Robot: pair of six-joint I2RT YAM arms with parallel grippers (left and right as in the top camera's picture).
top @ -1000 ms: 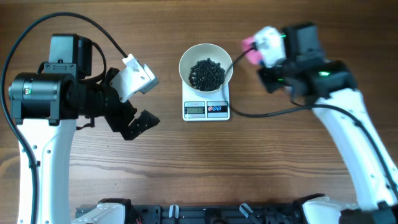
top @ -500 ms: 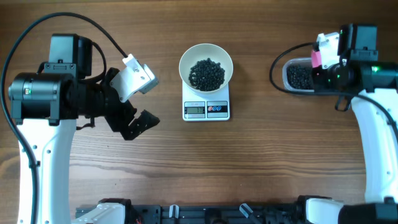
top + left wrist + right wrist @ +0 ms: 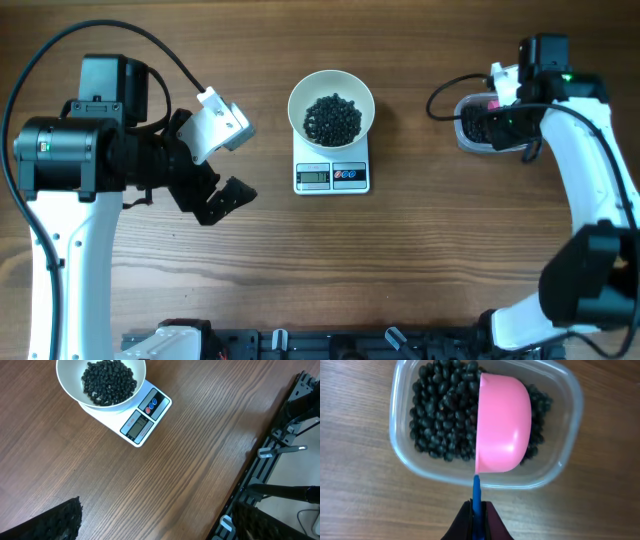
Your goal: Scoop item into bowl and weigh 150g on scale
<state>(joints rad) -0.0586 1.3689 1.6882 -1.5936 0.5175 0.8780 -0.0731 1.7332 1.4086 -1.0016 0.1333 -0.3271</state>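
The white bowl (image 3: 298, 100) stands on the white scale (image 3: 331, 176) and holds a heap of the black item (image 3: 332, 118). In the left wrist view the bowl (image 3: 67, 382), its item (image 3: 107, 382) and the scale (image 3: 145, 415) lie far ahead. My left gripper (image 3: 212, 186) is open and empty, left of the scale; its gripper (image 3: 160, 527) spans bare wood. My right gripper (image 3: 477, 515) is shut on the blue handle (image 3: 476, 490) of a pink scoop (image 3: 502, 430). The scoop is turned on its side over the item (image 3: 440, 415) in a clear tub (image 3: 570, 420).
The clear tub (image 3: 466, 128) sits at the table's right, far side, under my right gripper (image 3: 505, 100). A black cable (image 3: 440, 95) loops beside it. A black rail (image 3: 280, 435) runs along the table's front edge.
My right arm has carried the pink scoop from the bowl's rim rightward to the clear tub. The left arm, the bowl and the scale have not moved.
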